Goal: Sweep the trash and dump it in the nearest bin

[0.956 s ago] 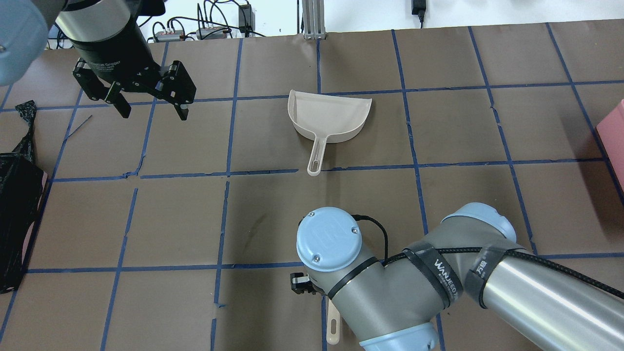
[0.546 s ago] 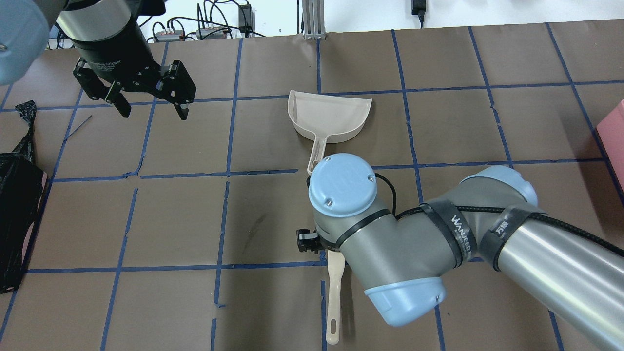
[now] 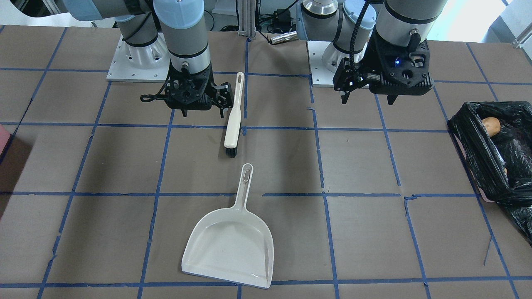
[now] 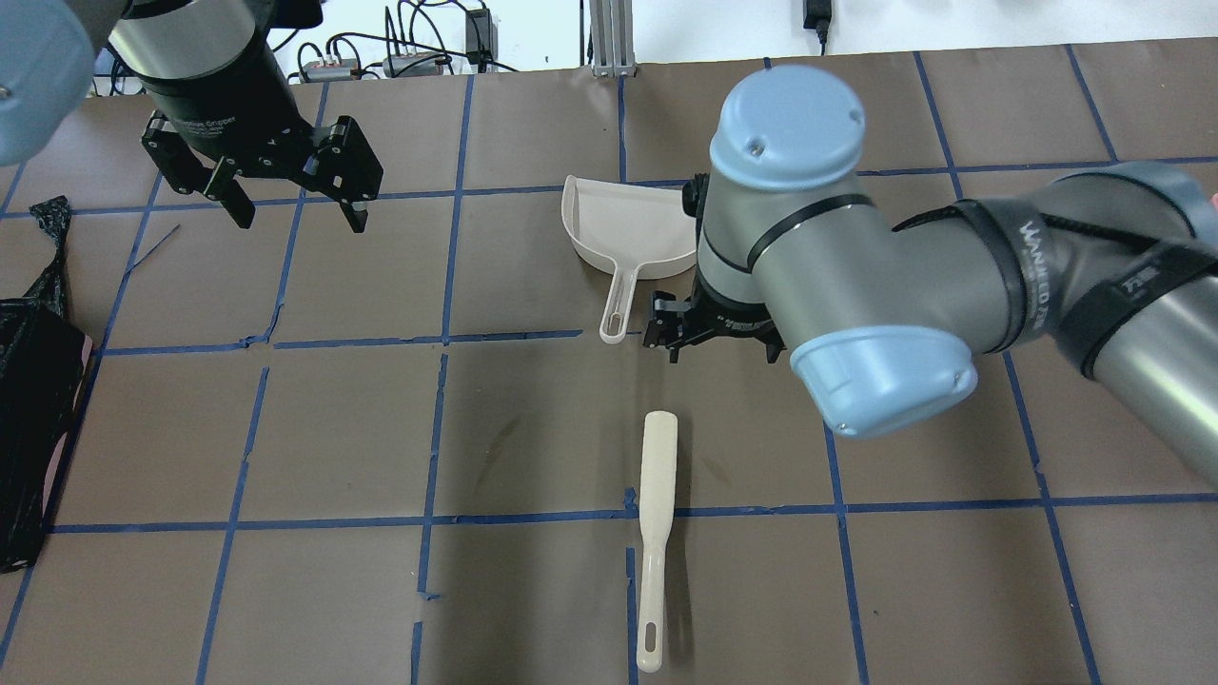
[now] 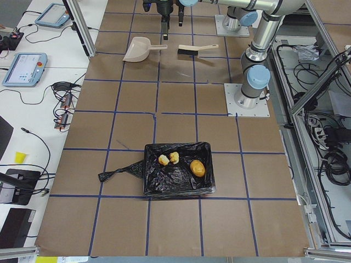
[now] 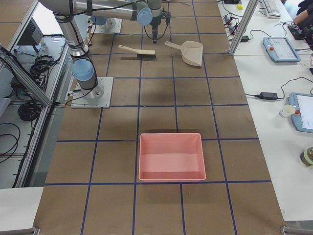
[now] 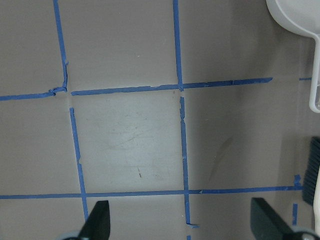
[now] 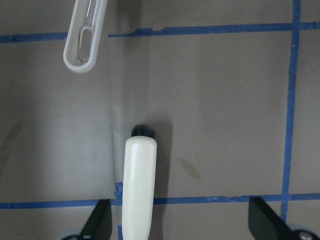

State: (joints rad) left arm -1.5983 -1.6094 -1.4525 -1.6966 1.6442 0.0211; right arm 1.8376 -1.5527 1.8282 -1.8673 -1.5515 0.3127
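A brown-papered table (image 4: 333,428), gridded with blue tape (image 4: 381,340), stood under even indoor light. White benches (image 5: 33,123) alongside carried tablets (image 5: 21,68) and cables (image 5: 61,104), with aluminium posts (image 5: 78,27) at the edges.

To my right a shallow pinkish-red tray (image 6: 171,161) sits on the brown surface (image 6: 117,122) crossed by blue tape lines (image 3: 83,193), and beyond its far edge white benches (image 5: 38,118) carry control tablets (image 5: 22,68), cables and a yellow cup (image 5: 20,158).

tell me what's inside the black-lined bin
Inside the bin, a tan-orange lump and two smaller scraps lie on the black bag. Anything beneath the bag's crinkled folds is hidden.
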